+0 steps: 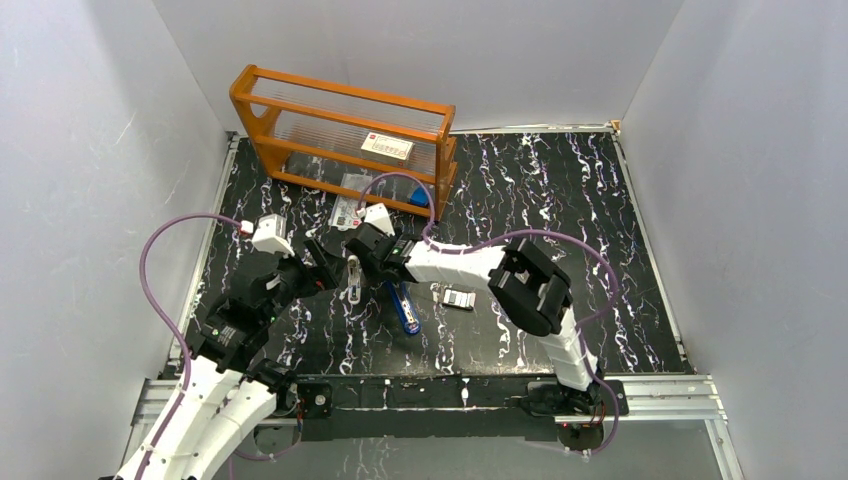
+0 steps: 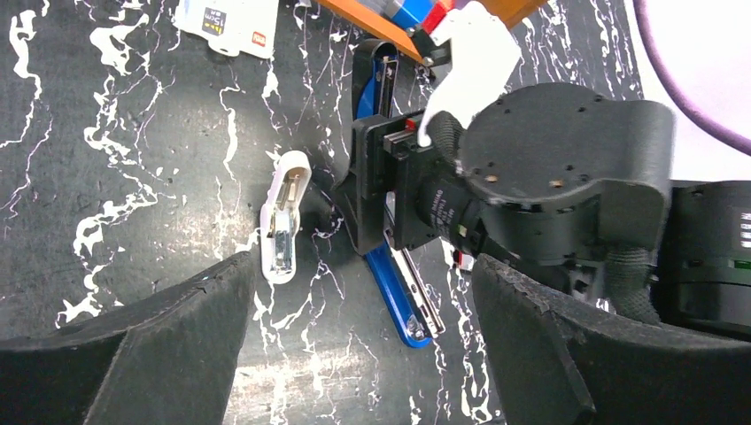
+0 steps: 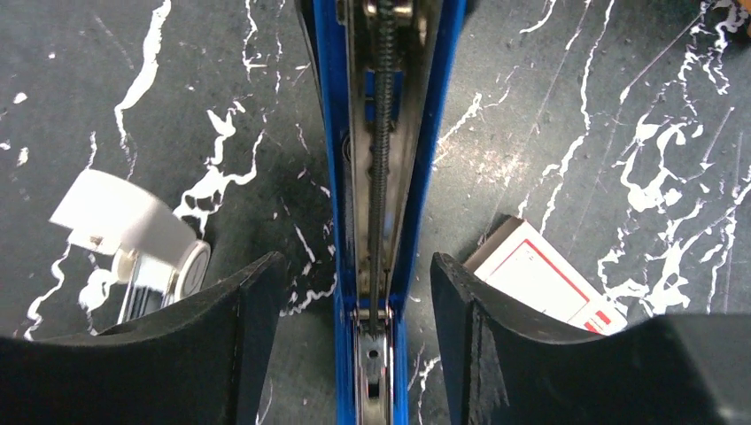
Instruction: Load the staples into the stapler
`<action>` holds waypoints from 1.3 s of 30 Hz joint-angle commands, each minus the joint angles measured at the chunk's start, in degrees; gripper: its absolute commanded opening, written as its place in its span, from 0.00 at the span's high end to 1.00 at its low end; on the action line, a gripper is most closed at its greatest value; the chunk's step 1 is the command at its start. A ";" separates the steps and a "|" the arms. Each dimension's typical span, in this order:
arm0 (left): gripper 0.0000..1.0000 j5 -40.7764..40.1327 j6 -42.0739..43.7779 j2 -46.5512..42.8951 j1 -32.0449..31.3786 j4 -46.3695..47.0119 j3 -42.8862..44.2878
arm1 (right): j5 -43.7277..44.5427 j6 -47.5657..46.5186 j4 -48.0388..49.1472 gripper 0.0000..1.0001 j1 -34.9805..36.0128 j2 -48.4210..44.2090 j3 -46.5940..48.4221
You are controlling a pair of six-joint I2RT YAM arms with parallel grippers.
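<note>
Two pincers crowd the left-centre of your counter (image 1: 620, 260).

Right pincer (image 3: 356, 261): released. Its fingers straddle the blue stapler (image 3: 376, 133) with a sliver of gap on each side, so there is no grip. The stapler lies open with its channel and long spring facing up. In the top view its near end sticks out from under the right wrist.

Left pincer (image 2: 361, 264): spread wide and grasping nothing. It hangs over the counter just left of the stapler, facing the right wrist.

Staples (image 1: 458, 298): pale strips flat on the counter just right of the stapler, on the near side of the right forearm and apart from both pincers. In the right wrist view a red-and-white box (image 3: 545, 279) pokes out beside the right finger. You cannot tell from there what it holds.

A white-and-metal tool (image 2: 283, 217) lies just left of the stapler, not touching it.

An orange rack (image 1: 340, 130) stands at the back, a little left of centre, with a white label card (image 1: 386, 147) showing through its rails.
</note>
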 commanded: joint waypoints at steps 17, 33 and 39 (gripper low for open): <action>0.11 27.77 0.21 9.68 0.06 20.93 -3.23 | -0.52 17.30 -11.22 0.45 -4.33 -33.97 -30.35; 0.13 29.22 -0.72 20.02 -0.03 27.88 -5.96 | -16.00 21.51 -3.21 0.57 -4.44 -37.07 -43.10; 0.12 29.53 -0.58 21.18 -0.03 28.38 -5.72 | -14.34 21.23 -1.14 0.55 -7.35 -35.86 -44.00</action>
